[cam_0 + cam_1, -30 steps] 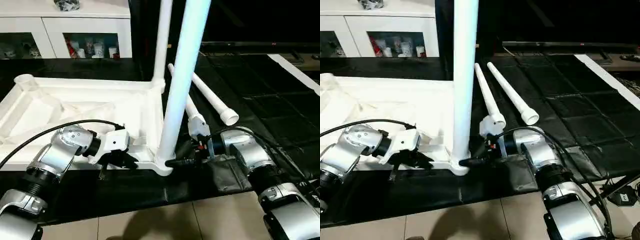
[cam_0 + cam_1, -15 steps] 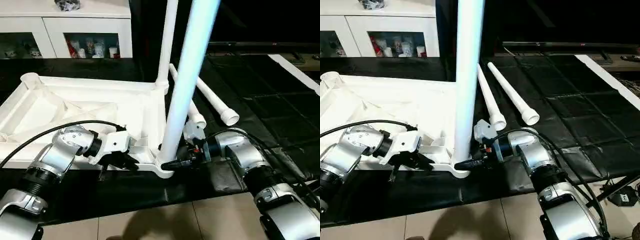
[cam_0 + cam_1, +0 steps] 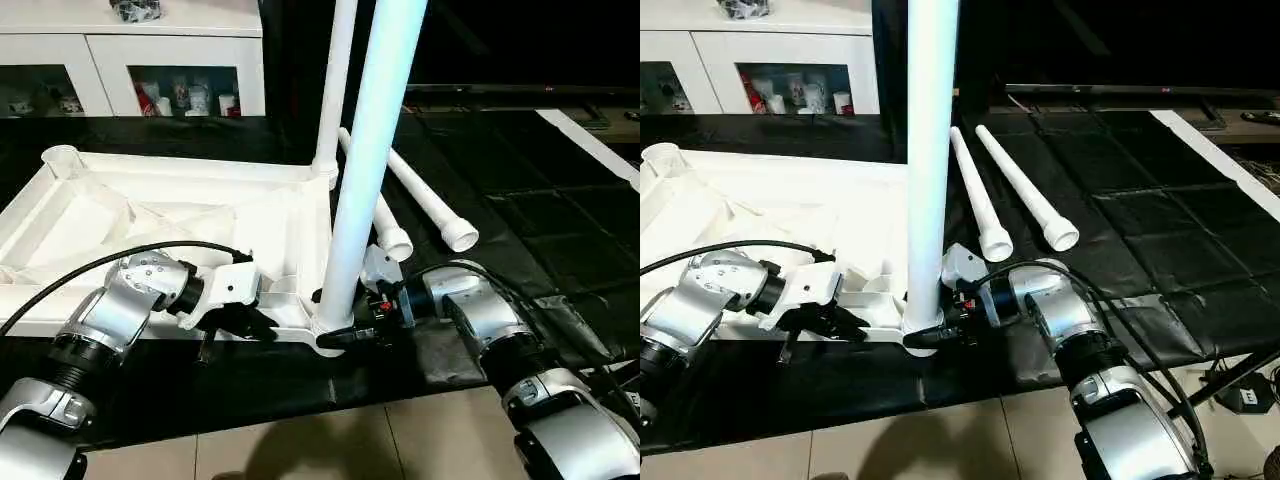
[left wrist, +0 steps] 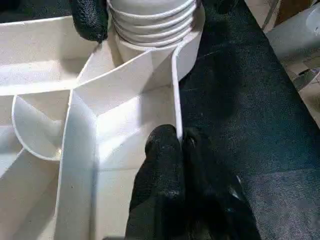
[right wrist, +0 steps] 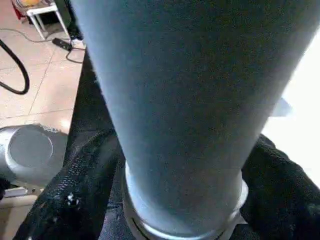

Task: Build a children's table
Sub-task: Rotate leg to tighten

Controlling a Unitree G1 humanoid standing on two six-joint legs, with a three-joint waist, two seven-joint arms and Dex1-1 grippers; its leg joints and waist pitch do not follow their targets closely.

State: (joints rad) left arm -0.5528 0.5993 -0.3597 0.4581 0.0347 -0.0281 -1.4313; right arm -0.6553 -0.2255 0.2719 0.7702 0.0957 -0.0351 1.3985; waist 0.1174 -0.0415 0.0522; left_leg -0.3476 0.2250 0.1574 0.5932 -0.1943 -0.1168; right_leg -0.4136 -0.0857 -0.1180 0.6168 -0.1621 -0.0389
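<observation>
From the head camera I see the top lying ribs-up on the black mat, its near edge along the mat's front edge. One leg stands in the far right corner socket, and a second leg rises from the near right corner socket. Two spare legs lie on the mat beside the top's right edge, so they are in easy reach for the open sockets. My left gripper sits at the near edge, which I judge steadies the top while the leg gets worked. My right gripper is at that leg's foot.

My left wrist camera shows its fingers together, pinching the thin rim near the threaded leg base.

My right wrist camera shows its fingers apart, one on each side of the leg, right above the socket. I take that for a hold low down to turn or press it home; how tight it is, I cannot tell.
</observation>
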